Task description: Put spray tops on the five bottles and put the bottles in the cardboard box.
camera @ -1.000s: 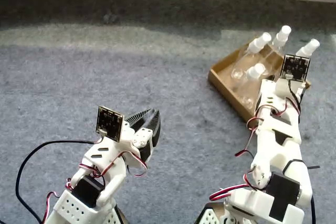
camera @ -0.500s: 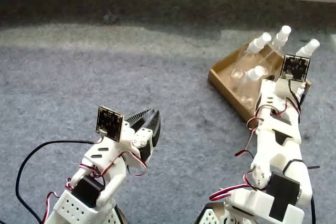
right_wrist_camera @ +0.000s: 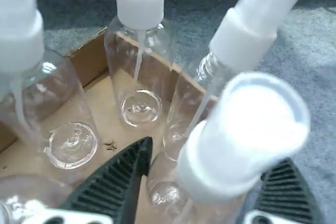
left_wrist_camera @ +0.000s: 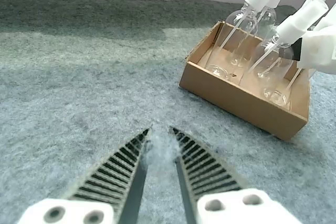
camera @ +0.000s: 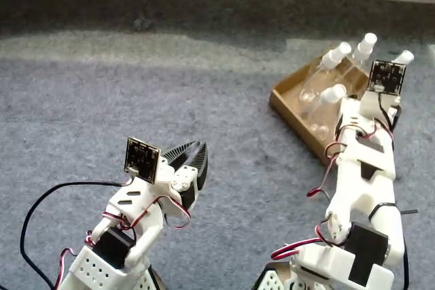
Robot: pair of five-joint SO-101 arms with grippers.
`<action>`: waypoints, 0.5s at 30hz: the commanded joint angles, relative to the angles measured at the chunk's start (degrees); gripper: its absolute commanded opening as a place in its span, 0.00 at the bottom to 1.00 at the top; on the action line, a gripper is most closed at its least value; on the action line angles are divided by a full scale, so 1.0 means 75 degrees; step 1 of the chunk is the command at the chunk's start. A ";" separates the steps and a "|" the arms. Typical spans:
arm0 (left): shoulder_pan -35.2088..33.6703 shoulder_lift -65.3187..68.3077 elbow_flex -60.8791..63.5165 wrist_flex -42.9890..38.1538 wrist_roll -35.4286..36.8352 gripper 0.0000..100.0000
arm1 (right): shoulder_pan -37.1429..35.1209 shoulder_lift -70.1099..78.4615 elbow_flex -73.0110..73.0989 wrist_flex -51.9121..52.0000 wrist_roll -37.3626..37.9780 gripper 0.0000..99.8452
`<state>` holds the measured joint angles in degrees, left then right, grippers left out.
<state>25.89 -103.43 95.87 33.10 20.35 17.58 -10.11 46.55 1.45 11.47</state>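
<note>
Brown cardboard box lies directly under the right pincer, on grey felt. That pincer is open around a clear spray bottle, one black ribbed finger beside the glass on one flank, the other mostly hidden behind the white spray top. The bottle leans back toward the wrist, so its top rises between the jaws and just past them. Its base is down inside the box; whether it rests on the floor I cannot tell.

Past the pincer's tips three more capped bottles stand in the same box. A neighbour bottle is just beside the one between the open jaws. A far bottle is straight ahead against the far wall, and a side bottle stands out beyond the visible finger.

The left pincer hangs low over bare felt with its jaws a narrow slit apart and nothing between them. The box is well apart from it, ahead and off toward the right arm's side.
</note>
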 commanded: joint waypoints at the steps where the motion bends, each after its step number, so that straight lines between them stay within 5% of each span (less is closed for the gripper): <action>1: -0.0041 -0.0018 0.0158 0.0000 0.0035 0.00 | -0.0041 -0.0111 -0.0803 0.0381 0.0035 0.28; 15: -0.0041 -0.0018 0.0158 0.0000 0.0035 0.00 | -0.0088 -0.0123 -0.2596 0.2092 0.0035 0.28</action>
<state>25.89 -103.43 95.87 33.10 20.35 17.58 -10.11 33.27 14.20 11.47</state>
